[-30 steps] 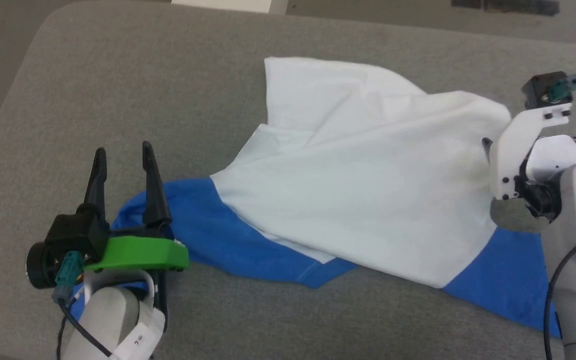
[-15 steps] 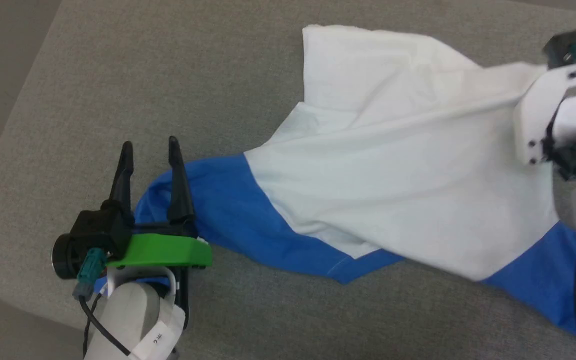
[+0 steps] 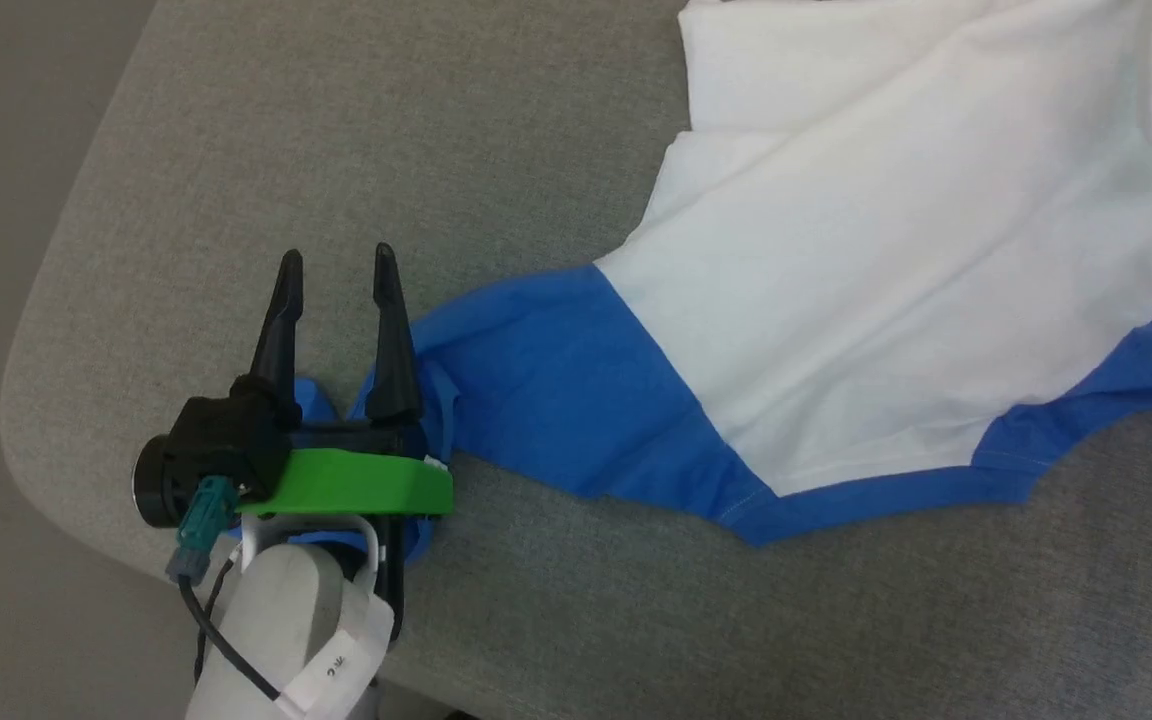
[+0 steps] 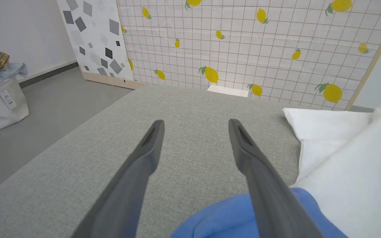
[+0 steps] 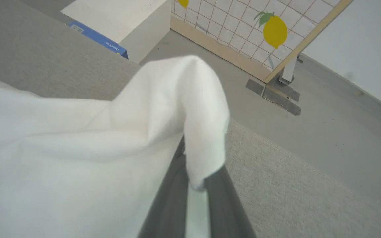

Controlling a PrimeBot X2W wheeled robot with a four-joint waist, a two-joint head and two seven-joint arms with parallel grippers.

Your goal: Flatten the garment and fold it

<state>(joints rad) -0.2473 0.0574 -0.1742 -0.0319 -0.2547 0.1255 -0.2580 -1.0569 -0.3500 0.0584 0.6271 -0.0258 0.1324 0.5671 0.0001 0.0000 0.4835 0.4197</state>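
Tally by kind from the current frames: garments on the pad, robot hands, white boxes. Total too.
garment: 1
hands: 2 (left hand open, right hand shut on the garment)
white box: 1
total: 4

Light is even and soft in all views, prob. diffuse from overhead, though the source is hard to place. Head view: fairly sharp, shadows faint, just a soft dark line under the lower hem of the garment (image 3: 886, 300). Its white part is near blown out at upper right, folds barely readable. The left gripper (image 3: 336, 252) is crisp. Left wrist view: wide-angle, the lemon-print screen (image 4: 243, 49) bows twd the top corners; fingers (image 4: 144, 158) soft at bottom, bg sharp. Right wrist view: tilted, cloth near the lens is blurred w/o texture, the right gripper (image 5: 194, 185) is smeared at bottom centre, and the floor (image 5: 326, 138) is clearer.
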